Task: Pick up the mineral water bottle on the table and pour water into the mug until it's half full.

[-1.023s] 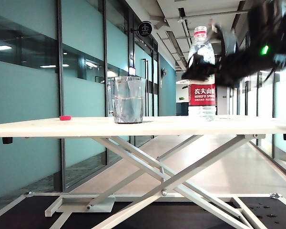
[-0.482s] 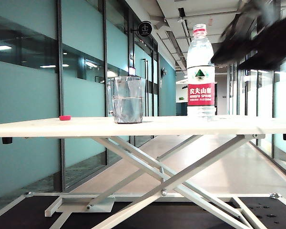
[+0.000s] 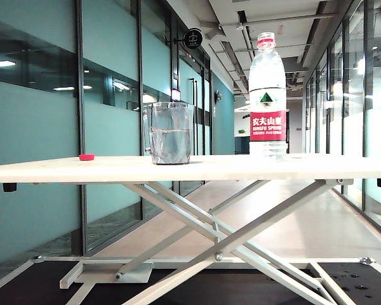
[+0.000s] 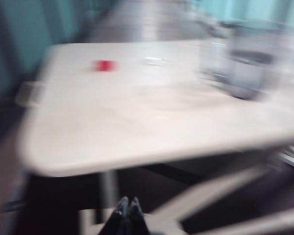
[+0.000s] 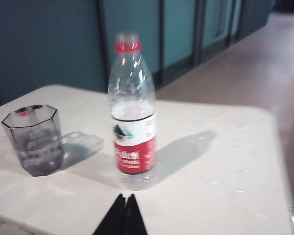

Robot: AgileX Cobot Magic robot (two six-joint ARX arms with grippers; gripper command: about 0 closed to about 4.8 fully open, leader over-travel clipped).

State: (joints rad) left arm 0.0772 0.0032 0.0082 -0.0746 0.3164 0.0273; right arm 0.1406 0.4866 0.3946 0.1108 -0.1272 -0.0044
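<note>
Your right gripper (image 5: 124,205) is pinched closed, empty, off the table (image 3: 254,166); bottle (image 5: 132,110) and mug (image 5: 35,139) stand apart. Left gripper (image 4: 128,208) closed too, view blurred.

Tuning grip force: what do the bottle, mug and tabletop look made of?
mineral water bottle: thin clear plastic, ribbed shoulders, glossy printed label. mug: clear grey-tinted, faceted; glass or hard plastic, can't tell. table: off-white matte top, likely laminate. left gripper and right gripper shut, off the table.
</note>
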